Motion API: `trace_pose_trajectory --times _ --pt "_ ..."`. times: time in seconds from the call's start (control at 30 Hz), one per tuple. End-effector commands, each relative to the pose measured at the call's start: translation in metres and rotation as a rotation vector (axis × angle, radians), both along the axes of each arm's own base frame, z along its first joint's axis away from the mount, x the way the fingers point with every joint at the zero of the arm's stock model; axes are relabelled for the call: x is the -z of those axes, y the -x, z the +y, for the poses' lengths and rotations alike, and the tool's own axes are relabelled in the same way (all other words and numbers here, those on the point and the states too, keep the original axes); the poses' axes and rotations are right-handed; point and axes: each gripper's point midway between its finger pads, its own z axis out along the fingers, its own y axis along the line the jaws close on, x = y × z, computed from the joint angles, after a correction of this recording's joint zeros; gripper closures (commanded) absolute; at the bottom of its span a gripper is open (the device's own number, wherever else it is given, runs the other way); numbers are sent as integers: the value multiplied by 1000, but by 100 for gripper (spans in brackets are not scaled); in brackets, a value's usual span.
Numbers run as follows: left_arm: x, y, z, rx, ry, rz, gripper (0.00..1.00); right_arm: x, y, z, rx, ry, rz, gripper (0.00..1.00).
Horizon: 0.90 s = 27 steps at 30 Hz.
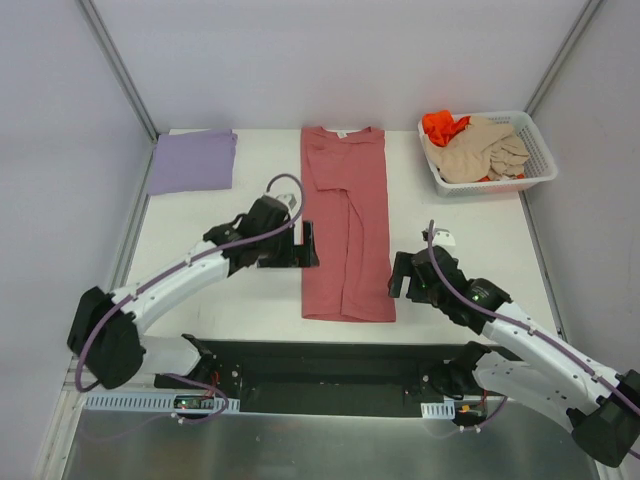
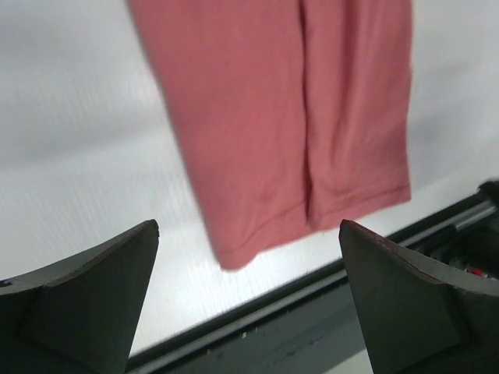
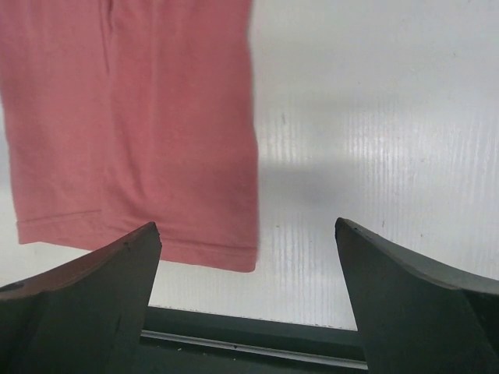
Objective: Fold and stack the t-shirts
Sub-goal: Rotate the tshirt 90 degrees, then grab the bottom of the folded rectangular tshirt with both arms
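— Top external: tool state?
— Spread, empty: left gripper (image 1: 308, 246) beside left edge of dusty rose-red cloth tee (image 1: 345, 215), folded lengthwise at centre of white table (image 1: 200, 250); right gripper (image 1: 398, 278) likewise, near its lower right corner.
— Other tees?
— Folded lavender-purple cloth tee (image 1: 192, 161), far left corner.

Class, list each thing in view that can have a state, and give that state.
rose-red t-shirt: sides folded in, lying flat as a long strip
lavender t-shirt: folded, lying flat
basket: upright, holding two shirts
beige t-shirt: crumpled in basket
orange t-shirt: crumpled in basket
left gripper: open, empty
right gripper: open, empty
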Motion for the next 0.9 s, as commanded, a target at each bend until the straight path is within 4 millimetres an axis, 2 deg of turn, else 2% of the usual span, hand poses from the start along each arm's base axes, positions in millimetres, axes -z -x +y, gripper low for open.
trace_pose_trajectory --times 0.0,0.07,0.17,0.3,0.37,0.43,0.53,0.57,0.67,0.73,0.8,0.87 --pt "14 36 16 -124 49 20 1 20 4 -8 15 49 87 4" --pt "39 61 23 -121 40 79 1 26 6 -10 11 62 118 4" --pt "63 90 23 -97 50 159 1 35 11 -17 23 74 150 4" --pt "78 110 10 -43 81 205 2 44 18 -23 43 54 180 4" --pt "81 114 4 -27 93 222 8 47 23 -20 32 31 200 4" --pt "85 115 -1 -14 90 233 11 51 26 -16 18 8 212 4" --pt "92 106 -5 -29 63 224 16 58 32 0 -25 -58 258 1" --pt "93 102 -7 -32 56 217 22 60 35 5 -45 -76 277 1" --pt "103 94 -8 -52 13 220 30 67 43 18 -98 -124 336 7" --pt "110 92 -9 -58 -5 234 42 71 45 20 -99 -124 357 12" --pt "114 92 -10 -51 -18 243 48 75 46 27 -114 -147 377 20" --pt "118 91 -9 -60 -32 247 59 76 46 30 -113 -158 388 25"
